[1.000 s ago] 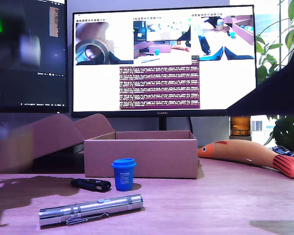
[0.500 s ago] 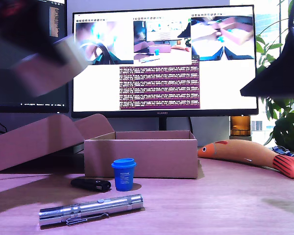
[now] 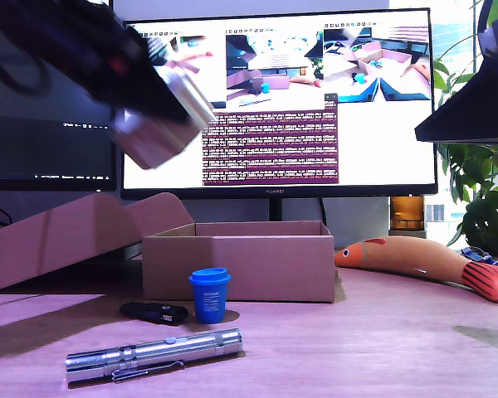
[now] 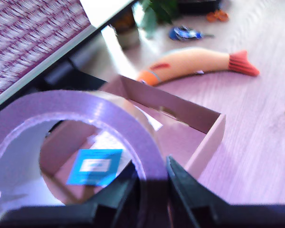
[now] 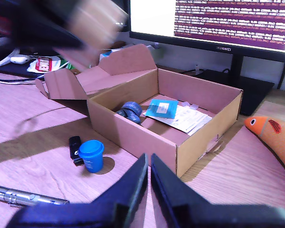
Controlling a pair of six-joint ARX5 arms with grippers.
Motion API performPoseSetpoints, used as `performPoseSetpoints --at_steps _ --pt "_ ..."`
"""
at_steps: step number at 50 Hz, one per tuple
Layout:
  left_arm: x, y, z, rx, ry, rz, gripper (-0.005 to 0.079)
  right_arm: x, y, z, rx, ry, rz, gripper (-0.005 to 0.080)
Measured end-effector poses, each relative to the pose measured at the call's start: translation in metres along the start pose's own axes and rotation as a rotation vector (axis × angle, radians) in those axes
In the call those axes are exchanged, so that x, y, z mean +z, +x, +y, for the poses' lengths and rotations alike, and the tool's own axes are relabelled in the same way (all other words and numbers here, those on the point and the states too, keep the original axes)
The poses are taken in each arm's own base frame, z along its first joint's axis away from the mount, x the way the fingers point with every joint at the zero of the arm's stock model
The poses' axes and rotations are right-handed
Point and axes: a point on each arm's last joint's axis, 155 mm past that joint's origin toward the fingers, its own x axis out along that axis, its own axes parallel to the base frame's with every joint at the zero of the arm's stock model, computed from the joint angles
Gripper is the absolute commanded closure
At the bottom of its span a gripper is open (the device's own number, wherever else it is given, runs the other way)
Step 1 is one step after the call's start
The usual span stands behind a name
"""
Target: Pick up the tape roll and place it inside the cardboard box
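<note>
The tape roll (image 3: 160,126) hangs high in the air at the exterior view's upper left, in front of the monitor and above and left of the cardboard box (image 3: 236,267). My first gripper (image 3: 159,93) is shut on it. In the first wrist view the tape roll (image 4: 115,115) fills the foreground with its rim between the fingers (image 4: 187,190), and the open cardboard box (image 4: 210,137) lies below it. The second wrist view shows the tape roll (image 5: 94,23) blurred above the cardboard box (image 5: 133,129). My second gripper (image 5: 148,160) is shut and holds nothing; it hovers at the exterior view's upper right (image 3: 469,112).
In front of the box stand a blue cup (image 3: 209,294), a black fob (image 3: 154,312) and a silver flashlight (image 3: 153,352). A toy fish (image 3: 423,261) lies at the exterior view's right. Brown cardboard flaps (image 3: 66,236) lean behind the box. The box holds a blue card (image 5: 161,107), papers and a dark strap.
My first arm has carried the tape roll from the exterior view's left edge rightward, closer to above the box. The second gripper's dark shape has drawn back a little toward the right.
</note>
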Motion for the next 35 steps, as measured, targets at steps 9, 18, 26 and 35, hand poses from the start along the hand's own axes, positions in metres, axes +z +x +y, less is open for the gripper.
performPoseSetpoints --at_steps 9,18,26,35 --pt "0.029 0.024 0.012 -0.045 -0.025 -0.020 0.0763 -0.003 0.000 -0.008 -0.032 0.002 0.012 0.0762" --pt "0.045 0.049 0.020 -0.102 -0.075 0.023 0.0763 -0.004 0.000 -0.018 -0.068 0.008 0.016 0.0762" --pt "0.031 0.079 0.019 -0.158 -0.117 0.117 0.0763 -0.004 0.000 -0.022 -0.079 0.011 0.017 0.0762" --pt "0.006 0.105 0.008 -0.220 -0.162 0.228 0.0763 -0.004 0.000 -0.022 -0.079 0.011 0.017 0.0762"
